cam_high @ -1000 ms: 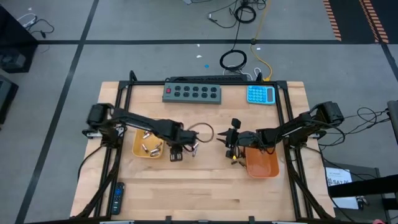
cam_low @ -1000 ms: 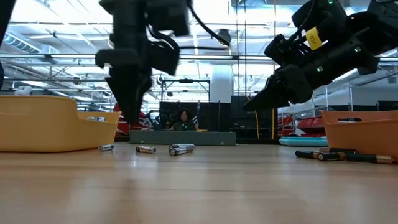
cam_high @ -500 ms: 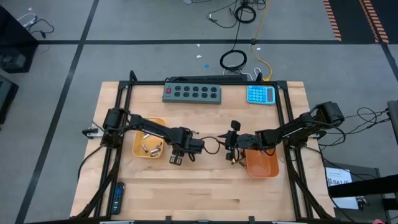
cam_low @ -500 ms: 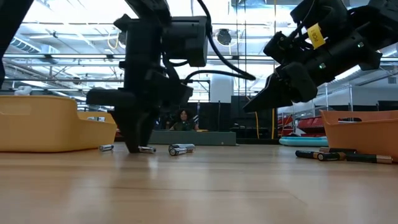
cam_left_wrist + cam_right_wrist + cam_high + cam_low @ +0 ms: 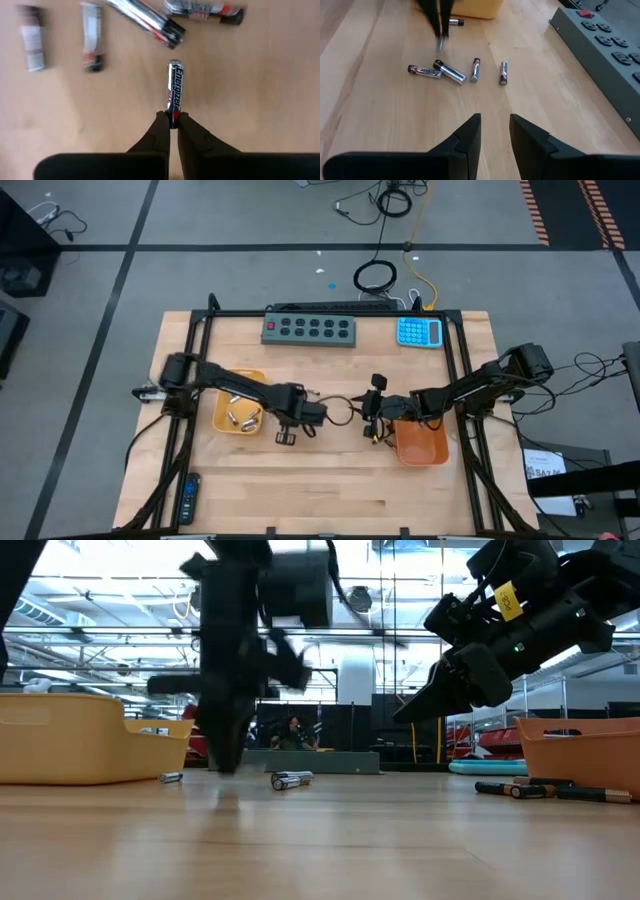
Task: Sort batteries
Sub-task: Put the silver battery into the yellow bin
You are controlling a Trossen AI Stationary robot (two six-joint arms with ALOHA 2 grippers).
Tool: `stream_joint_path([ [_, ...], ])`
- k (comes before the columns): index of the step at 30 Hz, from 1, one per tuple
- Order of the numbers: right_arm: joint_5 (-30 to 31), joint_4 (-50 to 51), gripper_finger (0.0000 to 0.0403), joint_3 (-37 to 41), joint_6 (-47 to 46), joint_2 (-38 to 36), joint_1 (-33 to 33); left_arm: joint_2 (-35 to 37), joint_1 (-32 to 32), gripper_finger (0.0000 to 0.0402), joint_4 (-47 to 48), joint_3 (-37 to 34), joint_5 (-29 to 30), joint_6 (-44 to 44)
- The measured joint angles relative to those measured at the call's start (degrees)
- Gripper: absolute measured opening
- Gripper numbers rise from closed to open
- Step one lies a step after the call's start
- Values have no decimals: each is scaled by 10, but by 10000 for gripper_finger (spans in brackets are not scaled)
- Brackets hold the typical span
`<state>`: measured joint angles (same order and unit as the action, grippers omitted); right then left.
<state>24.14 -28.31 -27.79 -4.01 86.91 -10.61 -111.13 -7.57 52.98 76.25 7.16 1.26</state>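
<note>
My left gripper (image 5: 173,121) is pinched tight on one silver battery (image 5: 174,90), which sticks straight out past my fingertips. Four more batteries (image 5: 147,18) lie on the table (image 5: 250,90) just beyond it. My right gripper (image 5: 494,121) hangs with its fingers apart, holding nothing.

2 dark arms (image 5: 240,387), yellow tag (image 5: 505,600)
</note>
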Motion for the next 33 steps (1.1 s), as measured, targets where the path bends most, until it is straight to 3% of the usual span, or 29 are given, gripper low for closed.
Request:
stream_joint_path([
  [6,0,-2,93,0,18,0,0,133,4,1,41,-31,-2,-69],
  [11,0,-8,93,0,43,0,1,258,28,1,46,-125,-5,-129],
  [17,-4,-16,93,-4,35,0,34,325,45,12,-47,-171,32,-174],
  [21,-1,105,96,-46,-26,0,99,306,50,47,-111,-135,68,-157],
  [25,-64,353,97,-132,-88,0,149,277,64,83,-119,-108,58,-151],
  [31,-95,527,111,-207,-58,-3,145,272,64,96,-115,-106,35,-114],
  [33,-135,546,124,-222,-67,-3,139,272,64,97,-117,-106,36,-114],
])
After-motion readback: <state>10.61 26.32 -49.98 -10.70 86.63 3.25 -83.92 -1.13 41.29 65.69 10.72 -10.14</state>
